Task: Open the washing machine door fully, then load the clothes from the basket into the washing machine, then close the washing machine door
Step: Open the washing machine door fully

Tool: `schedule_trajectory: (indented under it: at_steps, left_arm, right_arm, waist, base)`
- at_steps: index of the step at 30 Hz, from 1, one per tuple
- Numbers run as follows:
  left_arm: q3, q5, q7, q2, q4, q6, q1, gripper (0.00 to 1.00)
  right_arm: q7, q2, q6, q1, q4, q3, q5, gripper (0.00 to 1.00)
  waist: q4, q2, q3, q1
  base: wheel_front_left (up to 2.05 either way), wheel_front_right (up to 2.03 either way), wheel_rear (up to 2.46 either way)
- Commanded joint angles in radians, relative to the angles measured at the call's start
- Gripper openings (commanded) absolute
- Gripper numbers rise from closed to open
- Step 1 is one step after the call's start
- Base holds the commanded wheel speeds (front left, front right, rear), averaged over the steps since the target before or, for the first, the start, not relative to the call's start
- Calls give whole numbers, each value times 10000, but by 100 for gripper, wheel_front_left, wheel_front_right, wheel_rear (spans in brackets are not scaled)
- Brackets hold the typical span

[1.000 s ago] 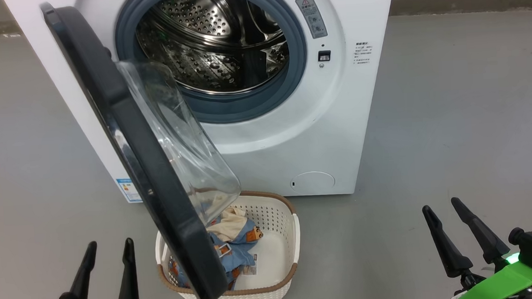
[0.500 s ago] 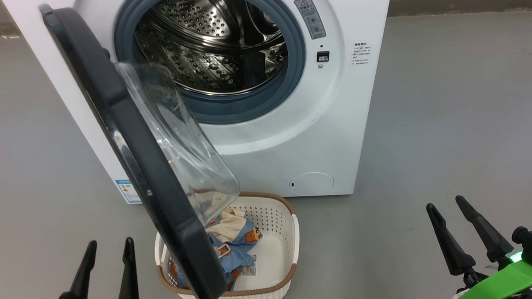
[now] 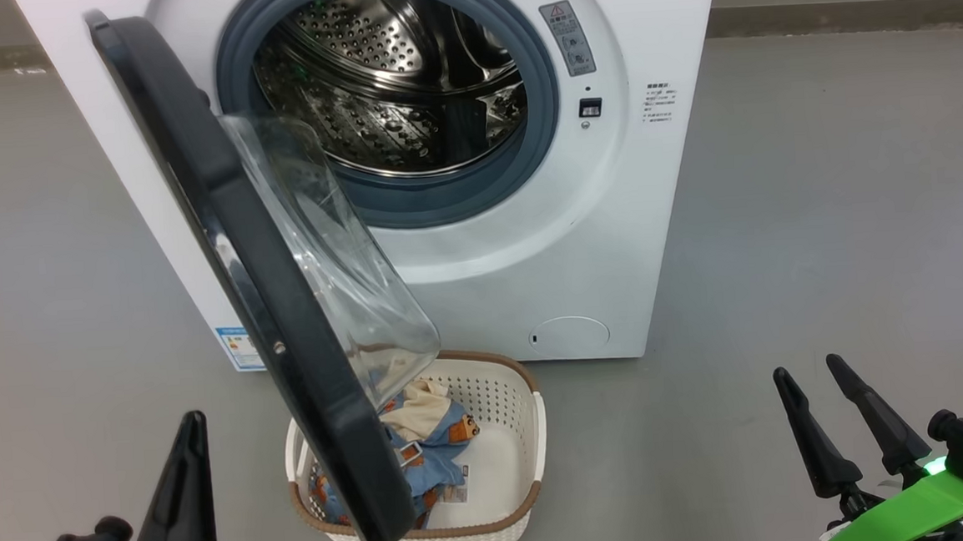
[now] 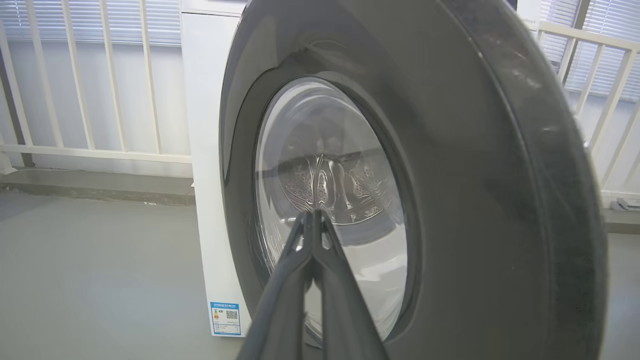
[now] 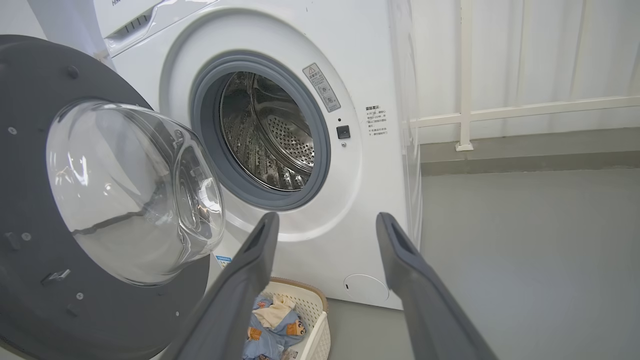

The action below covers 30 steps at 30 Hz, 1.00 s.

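The white washing machine (image 3: 653,210) stands ahead with its steel drum (image 3: 391,84) exposed. The washing machine door (image 3: 229,236), black-rimmed with a clear glass bowl (image 3: 339,262), hangs partly open, swung out over the basket (image 3: 507,419). The cream basket sits on the floor before the machine and holds the clothes (image 3: 425,441), blue with bear prints and cream parts. My left gripper (image 3: 190,422) is at the lower left, shut and empty, left of the door's edge; in the left wrist view its fingertips (image 4: 312,216) point at the door's outer face (image 4: 450,175). My right gripper (image 3: 805,369) is open at the lower right.
Grey floor (image 3: 846,223) spreads to both sides of the machine. A white railing (image 4: 90,150) and blinds stand behind it. A round white flap (image 3: 569,332) and a blue label (image 3: 240,348) sit low on the machine's front.
My left gripper has shut, its two fingers now together. The head camera shifted slightly. The right gripper, door and basket stay as they were.
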Motion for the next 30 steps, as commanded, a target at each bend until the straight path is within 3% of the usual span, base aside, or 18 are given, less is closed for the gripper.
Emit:
schedule_trajectory:
  at_steps: [1, 13, 23, 30]
  left_arm:
    - [369, -30, -82, 134, -465, -31, -572, 0]
    - [114, 273, -82, 119, -3156, -31, -787, 0]
    - [-1814, 4, 148, 246, -4338, -31, -535, 0]
    - [-3076, -496, 500, 193, -4002, -31, -322, 0]
  right_arm:
    - [-120, -96, 27, -69, -207, 106, -74, 100]
    - [-120, -79, 27, -44, -181, 125, -11, 100]
    - [-120, -63, 27, -56, -159, 246, -4, 100]
    - [-120, -10, 27, -101, -120, 398, 7, 100]
  waist:
    - [28, 0, -23, 0]
    - [61, 0, -15, 0]
    - [89, 0, 44, 0]
    - [19, 0, 125, 0]
  base:
    - [0, 0, 0]
    - [0, 0, 0]
    - [0, 0, 0]
    - [0, 0, 0]
